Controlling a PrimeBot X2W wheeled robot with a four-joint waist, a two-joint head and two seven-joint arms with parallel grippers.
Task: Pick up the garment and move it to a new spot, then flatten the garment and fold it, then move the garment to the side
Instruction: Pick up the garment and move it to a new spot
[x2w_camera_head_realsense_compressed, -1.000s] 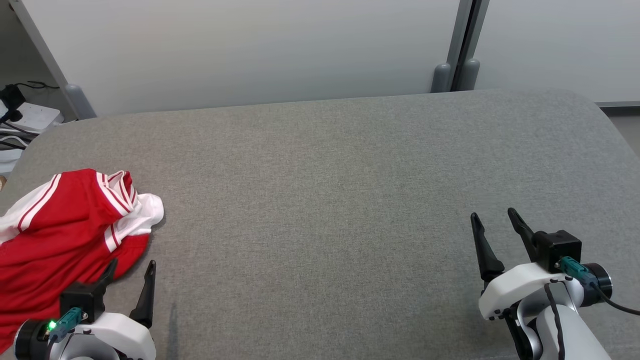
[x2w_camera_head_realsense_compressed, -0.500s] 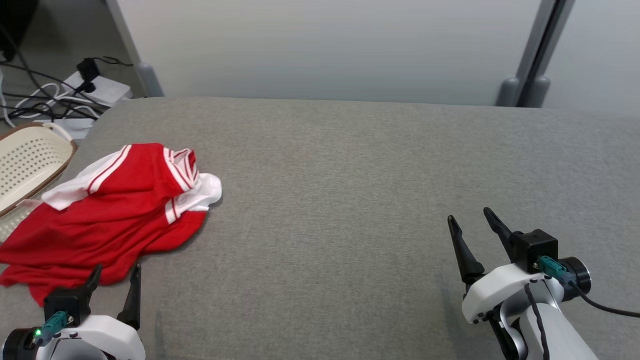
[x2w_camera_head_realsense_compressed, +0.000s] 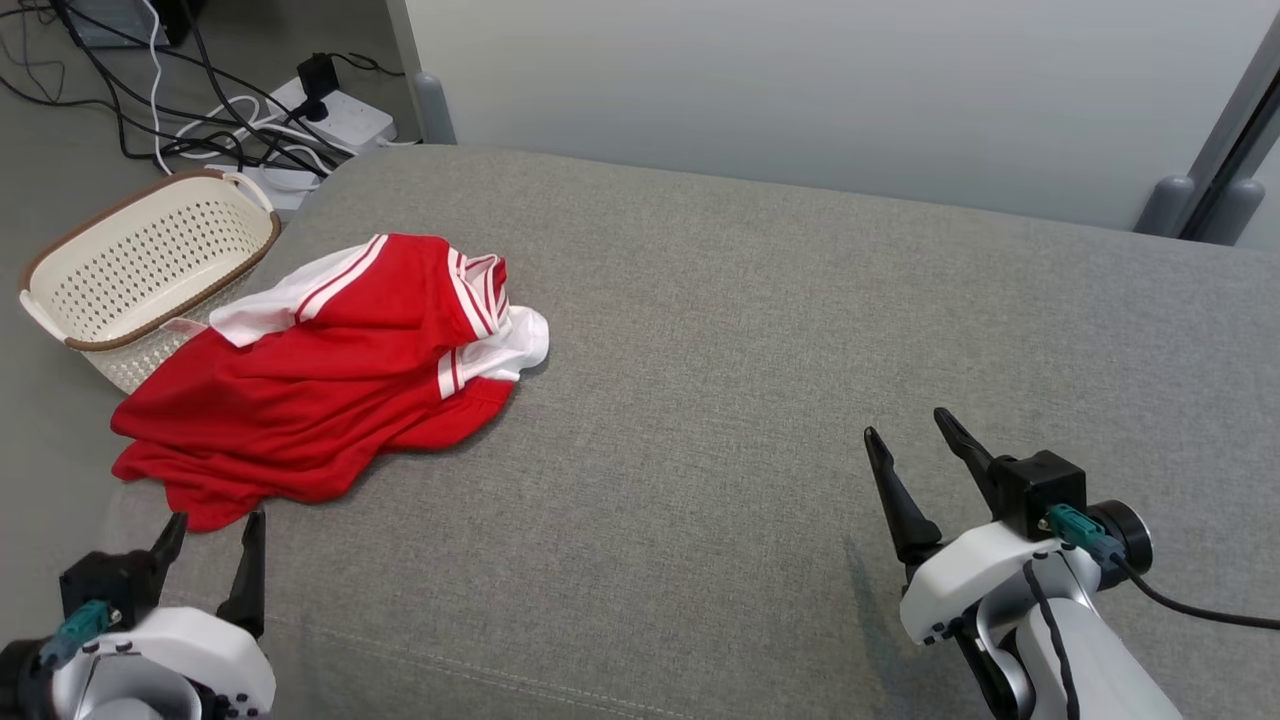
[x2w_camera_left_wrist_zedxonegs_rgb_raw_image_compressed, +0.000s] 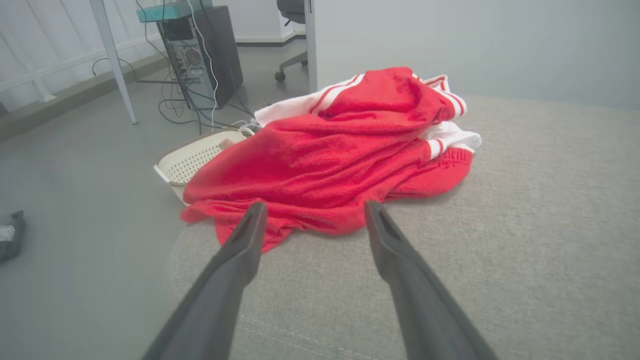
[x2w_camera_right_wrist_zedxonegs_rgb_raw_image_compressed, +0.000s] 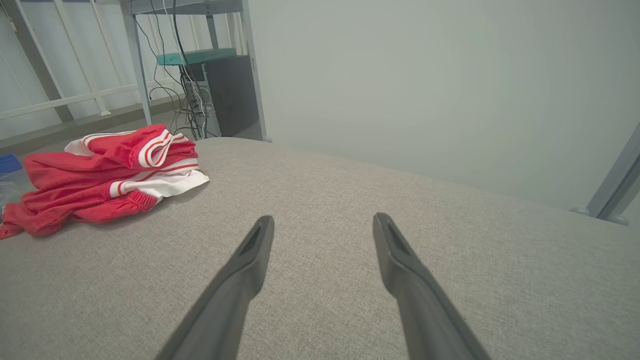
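Red garment (x2w_camera_head_realsense_compressed: 320, 400) with white striped trim, heaped in soft folds at the left end of the grey padded table (x2w_camera_head_realsense_compressed: 750, 330), left fringe spilling over the rounded edge. Beside that edge and lower down, a cream perforated basket (x2w_camera_head_realsense_compressed: 150, 255); touching the cloth or merely behind it, impossible to say.

Straight ahead of the left pincer (x2w_camera_head_realsense_compressed: 217, 517), just beyond its fingertips: the nearest red hem, framed between the two dark fingers in the left wrist view. Left pincer spread wide, holding nothing, near the table's front-left corner. Right pincer (x2w_camera_head_realsense_compressed: 906, 422) likewise spread and empty, over bare table toward the right side, well apart from the cloth, with the heap far off to its left.

Long axis of the heap on a slant, from the near-left corner out toward the far middle. White sleeve-like part and bunched striped bands at the far right end, plain red cloth nearer. Thick at the far end, thinner and flatter at the near hem.

By nearness, the left arm's job: probably a short reach forward and down onto the near hem. Layers stacked, so some risk of pinching one ply and dragging the rest.
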